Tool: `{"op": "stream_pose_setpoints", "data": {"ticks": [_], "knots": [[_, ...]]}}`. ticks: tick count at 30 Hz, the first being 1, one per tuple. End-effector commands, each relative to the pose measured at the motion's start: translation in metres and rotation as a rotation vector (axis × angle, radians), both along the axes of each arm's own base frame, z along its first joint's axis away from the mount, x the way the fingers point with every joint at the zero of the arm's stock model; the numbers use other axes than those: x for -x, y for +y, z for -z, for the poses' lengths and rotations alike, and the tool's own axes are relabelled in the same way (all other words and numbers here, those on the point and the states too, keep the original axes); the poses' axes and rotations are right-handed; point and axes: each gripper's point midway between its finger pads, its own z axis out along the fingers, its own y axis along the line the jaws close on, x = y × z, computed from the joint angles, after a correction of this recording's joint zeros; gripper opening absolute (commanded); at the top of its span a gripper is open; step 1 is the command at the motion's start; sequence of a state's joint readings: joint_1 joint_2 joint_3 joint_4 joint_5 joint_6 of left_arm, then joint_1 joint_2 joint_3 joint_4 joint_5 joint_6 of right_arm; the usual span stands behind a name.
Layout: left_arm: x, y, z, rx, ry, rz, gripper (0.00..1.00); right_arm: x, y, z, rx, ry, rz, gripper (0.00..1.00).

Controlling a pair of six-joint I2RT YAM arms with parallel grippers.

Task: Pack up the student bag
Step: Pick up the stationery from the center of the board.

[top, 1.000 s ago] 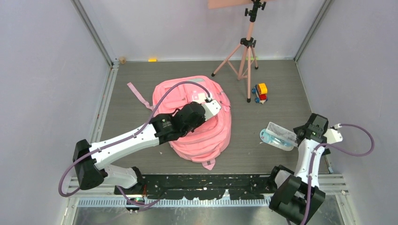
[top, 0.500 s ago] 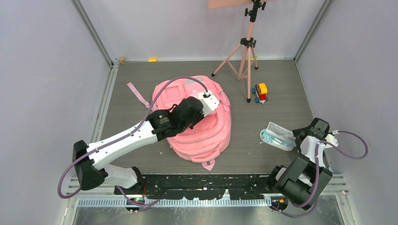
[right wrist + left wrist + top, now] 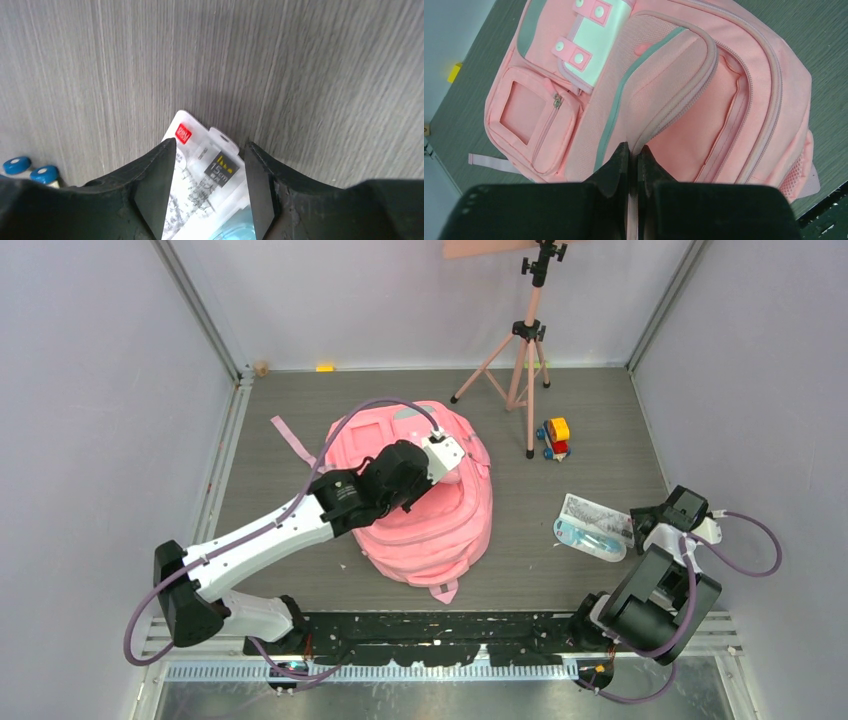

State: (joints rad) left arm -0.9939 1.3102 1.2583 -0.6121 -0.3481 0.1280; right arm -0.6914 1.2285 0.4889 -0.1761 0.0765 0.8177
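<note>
Top external view first: our left pincer is clenched on a piped seam of the student bag. The bag lies flat right under it, spreading out ahead of the fingertips and to both sides. Off to that pincer's right we've got a pink tripod, with a little toy car just beside its foot. Further right, our right pincer is partly closed, one finger on each side of a clear packet marked 15cm.
</note>
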Motion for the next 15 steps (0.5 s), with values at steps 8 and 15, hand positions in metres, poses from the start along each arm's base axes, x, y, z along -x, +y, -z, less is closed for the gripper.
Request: {"op": "stream_pose_setpoints", "data": {"ticks": [8,15], "knots": [[-0.008,0.0,-0.061,0.206,-0.095,-0.029,0.0,0.022,0.047,0.019,-0.177,0.016,-0.021,0.63],[-0.01,0.002,-0.057,0.215,-0.087,-0.033,0.0,0.028,0.033,0.023,-0.109,0.058,0.007,0.51]]}}
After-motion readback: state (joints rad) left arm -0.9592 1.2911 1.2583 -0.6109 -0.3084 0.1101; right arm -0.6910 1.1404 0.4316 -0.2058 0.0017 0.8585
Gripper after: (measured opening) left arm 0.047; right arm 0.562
